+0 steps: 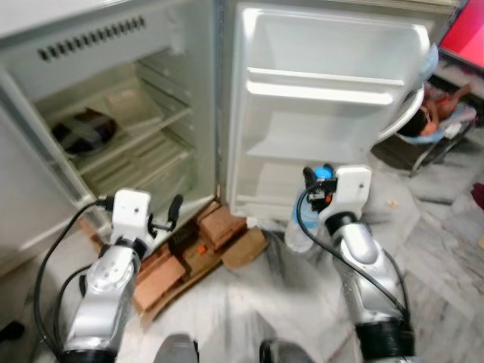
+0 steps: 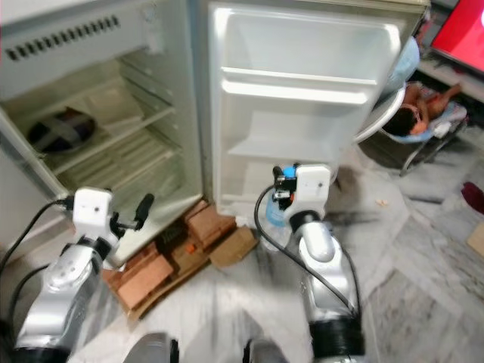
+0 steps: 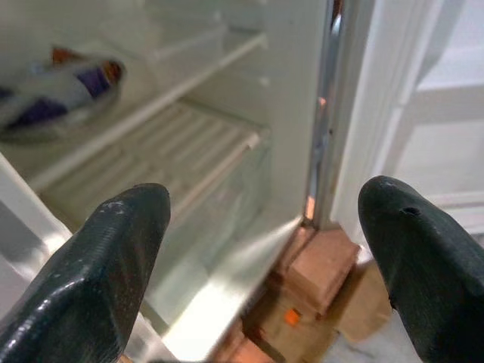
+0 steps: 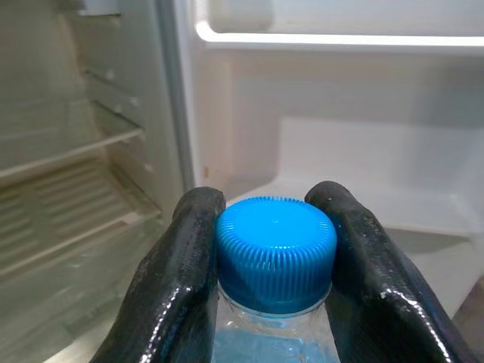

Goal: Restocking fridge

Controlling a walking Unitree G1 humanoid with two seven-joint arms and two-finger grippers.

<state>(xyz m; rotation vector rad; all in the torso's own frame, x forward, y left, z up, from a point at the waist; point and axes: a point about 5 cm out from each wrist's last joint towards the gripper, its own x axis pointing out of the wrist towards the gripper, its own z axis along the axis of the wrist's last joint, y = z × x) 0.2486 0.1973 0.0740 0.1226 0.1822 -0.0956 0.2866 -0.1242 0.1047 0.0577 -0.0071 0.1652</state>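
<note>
Fridge (image 1: 113,113) open, door (image 1: 325,113) swung wide | right gripper (image 4: 272,249) fingers (image 4: 170,287) clamped on blue-capped water bottle (image 4: 276,246), held just before the door's lower shelf (image 1: 302,147) | left gripper (image 3: 265,257) fingers (image 3: 98,265) wide apart, near the fridge's lower racks | purple-and-white packet (image 1: 83,130) on a fridge shelf | cardboard pieces (image 1: 204,246) on the floor below the fridge.

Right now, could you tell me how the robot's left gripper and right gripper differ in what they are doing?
The left gripper is open and holds nothing, while the right gripper is shut on the water bottle at its blue cap. The left gripper faces the fridge's shelved inside; the right gripper faces the open door's shelves. Both are raised in front of the fridge.
</note>
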